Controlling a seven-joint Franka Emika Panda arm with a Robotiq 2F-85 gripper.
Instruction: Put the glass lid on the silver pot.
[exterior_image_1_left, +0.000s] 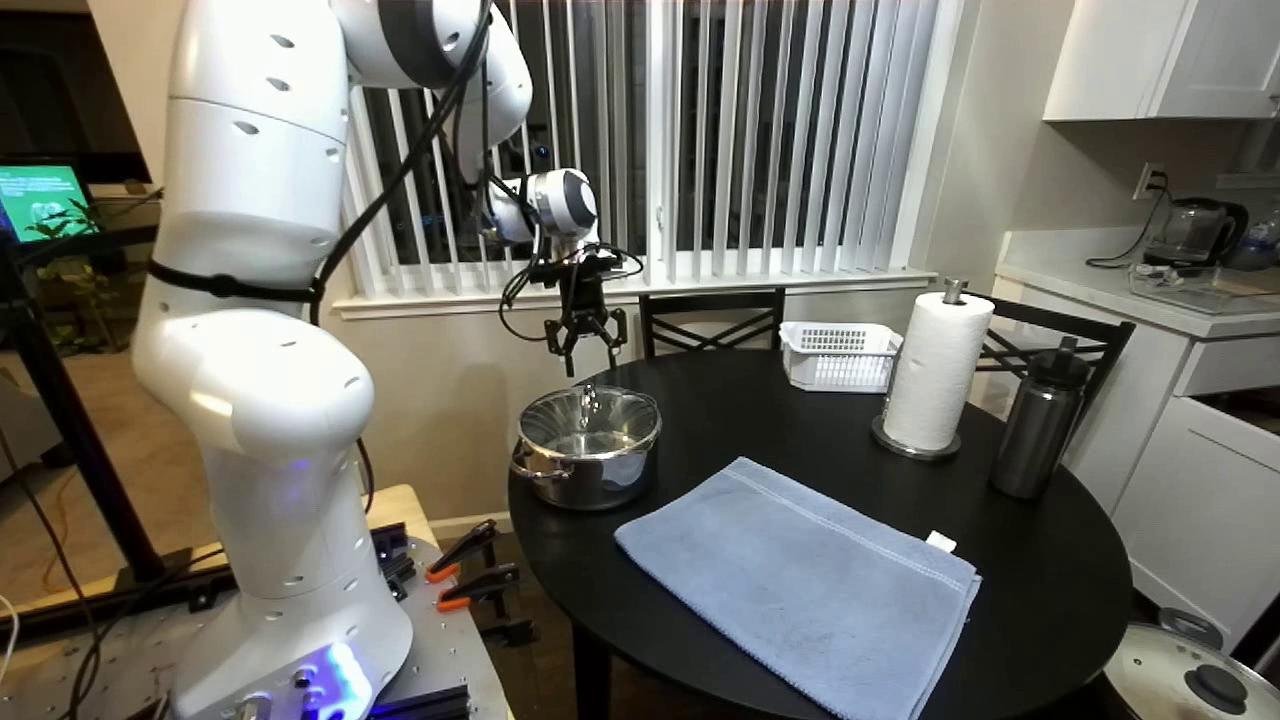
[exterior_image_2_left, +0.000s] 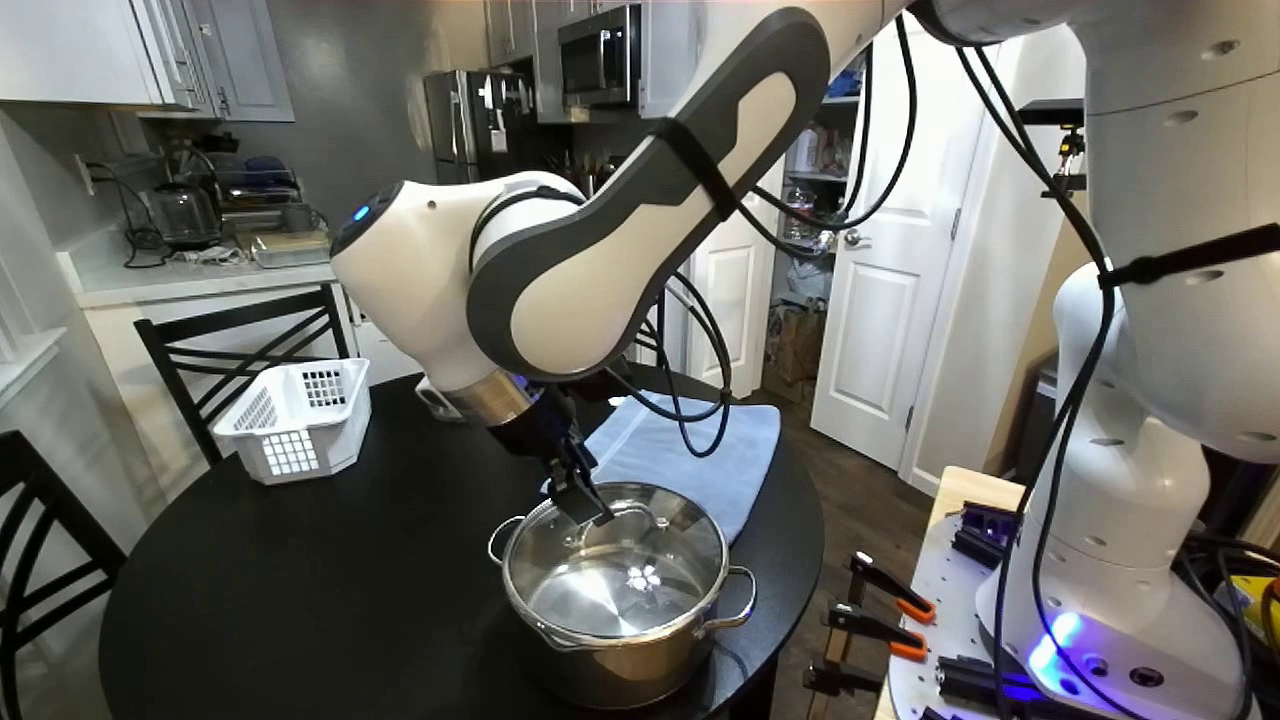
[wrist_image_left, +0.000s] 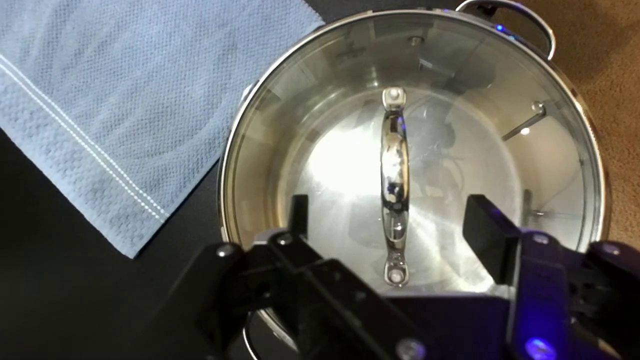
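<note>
The glass lid lay level across the mouth of the silver pot: a clear round pane banded in bright metal, with a single arched handle of polished steel fixed at its two ends by round studs. The pot itself was wide, round and mirror-smooth, and I counted two looped handles on its sides. Through the glass I could see down to its shiny floor, streaked with glare. Just above the lid hung one black gripper, its two blocky fingers spread well apart, one to each side of the arch and clear of it. One blue-grey cloth, nubbly in its weave and crossed by a double row of pale stitching, lay flat beside the pot on the round black table. Farther off sat one white plastic basket, its walls pierced in a grid, and a single fat white roll of paper towels slipped over an upright metal holder. Near that stood one dark brushed-metal bottle with a black cap. Two black chairs with slatted backs stood at the table's edge.
</note>
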